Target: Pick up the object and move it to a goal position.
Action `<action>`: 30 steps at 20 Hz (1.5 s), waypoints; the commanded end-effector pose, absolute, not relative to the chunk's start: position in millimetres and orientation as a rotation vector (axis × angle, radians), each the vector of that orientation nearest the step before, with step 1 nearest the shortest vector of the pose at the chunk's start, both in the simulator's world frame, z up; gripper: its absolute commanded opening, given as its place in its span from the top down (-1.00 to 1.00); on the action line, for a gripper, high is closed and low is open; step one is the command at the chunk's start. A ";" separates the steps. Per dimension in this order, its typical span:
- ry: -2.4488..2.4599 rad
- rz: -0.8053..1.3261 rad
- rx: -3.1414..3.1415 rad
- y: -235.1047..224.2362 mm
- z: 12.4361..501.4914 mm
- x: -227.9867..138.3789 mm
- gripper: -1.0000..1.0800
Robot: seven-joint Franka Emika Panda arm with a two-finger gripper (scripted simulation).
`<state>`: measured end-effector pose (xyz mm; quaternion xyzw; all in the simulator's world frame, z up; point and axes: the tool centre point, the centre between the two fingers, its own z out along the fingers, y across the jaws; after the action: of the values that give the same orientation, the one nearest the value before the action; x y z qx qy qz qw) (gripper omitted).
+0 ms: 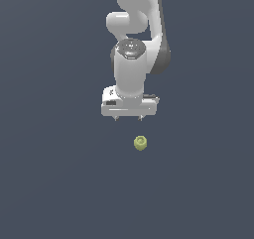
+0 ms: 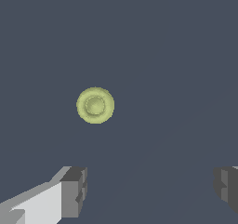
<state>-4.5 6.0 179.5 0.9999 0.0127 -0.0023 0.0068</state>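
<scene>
The object (image 1: 140, 143) is a small yellow-green rounded lump with a ridged surface, lying on the dark grey floor. In the wrist view the object (image 2: 95, 105) shows from above as a ring-shaped disc. My gripper (image 1: 128, 119) hangs from the white arm above and slightly to the exterior view's left of the object, not touching it. Its two short fingertips (image 1: 116, 118) point down and stand wide apart. In the wrist view the gripper (image 2: 148, 190) is open, with nothing between its grey pads (image 2: 74, 190). The object lies outside the gap between them.
A flat dark grey floor (image 1: 49, 183) fills both views. No other objects, containers or edges show. The white arm (image 1: 131, 59) rises out of the top of the exterior view.
</scene>
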 end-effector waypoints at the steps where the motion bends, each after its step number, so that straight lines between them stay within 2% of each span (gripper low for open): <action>1: 0.040 -0.007 3.128 6.0 179.5 -4.5 -0.92; 18: 0.027 -0.038 3.142 2.6 170.5 -8.4 -0.92; 30: 0.187 -0.018 3.131 34.8 130.9 20.2 -0.92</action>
<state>15.5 28.2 138.9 0.9987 0.0501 -0.0066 0.0023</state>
